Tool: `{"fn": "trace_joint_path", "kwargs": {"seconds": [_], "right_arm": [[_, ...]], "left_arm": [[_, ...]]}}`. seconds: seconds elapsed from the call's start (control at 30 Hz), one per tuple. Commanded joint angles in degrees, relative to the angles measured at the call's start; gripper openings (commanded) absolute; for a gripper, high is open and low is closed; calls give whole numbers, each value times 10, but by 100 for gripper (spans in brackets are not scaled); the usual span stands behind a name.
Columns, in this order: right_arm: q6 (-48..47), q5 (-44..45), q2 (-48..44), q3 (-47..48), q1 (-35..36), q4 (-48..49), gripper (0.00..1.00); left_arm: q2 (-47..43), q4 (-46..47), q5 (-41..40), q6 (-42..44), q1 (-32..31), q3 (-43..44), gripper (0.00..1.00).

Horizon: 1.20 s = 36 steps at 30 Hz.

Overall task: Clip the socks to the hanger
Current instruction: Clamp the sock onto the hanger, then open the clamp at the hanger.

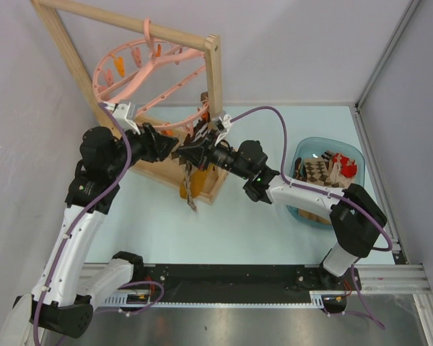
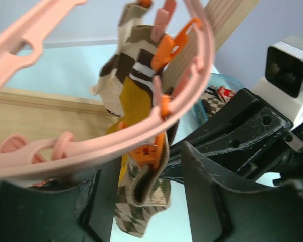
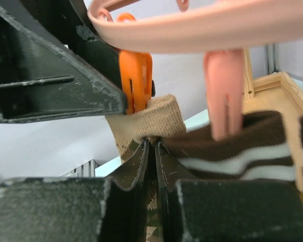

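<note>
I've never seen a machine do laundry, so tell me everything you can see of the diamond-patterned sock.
The argyle sock is soft knit: brown and cream diamonds below a plain tan ribbed cuff. It hangs limp, cuff up, under the pink hanger, an orange clip sitting on the cuff's top edge. The right gripper pinches its fabric just beneath the cuff, fingers nearly together. A brown sock with cream stripes hangs beside it on a pink clip.
</note>
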Motion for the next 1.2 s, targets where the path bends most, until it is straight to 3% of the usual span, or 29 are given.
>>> {"fn": "trace_joint_path", "kwargs": {"seconds": [0.0,0.07,0.23,0.4,0.6,0.9,1.17], "right_arm": [[-1,3,1,29,-1,37,11],[0,4,1,29,-1,37,18],[-3,5,0,29,-2,32,41],[-6,25,-1,28,-6,14,50],[-7,45,-2,28,-14,-11,51],[-16,56,-10,28,-21,-39,51],[-5,38,-7,28,-33,-45,51]], "left_arm": [[-9,1,17,9,-8,15,65],[-16,1,12,10,-8,11,74],[-36,3,5,13,-8,8,83],[-56,-20,4,31,-8,19,85],[-101,-69,-45,70,-8,43,86],[-123,-116,-244,121,4,54,84],[-121,-25,-145,162,85,-13,78]]}}
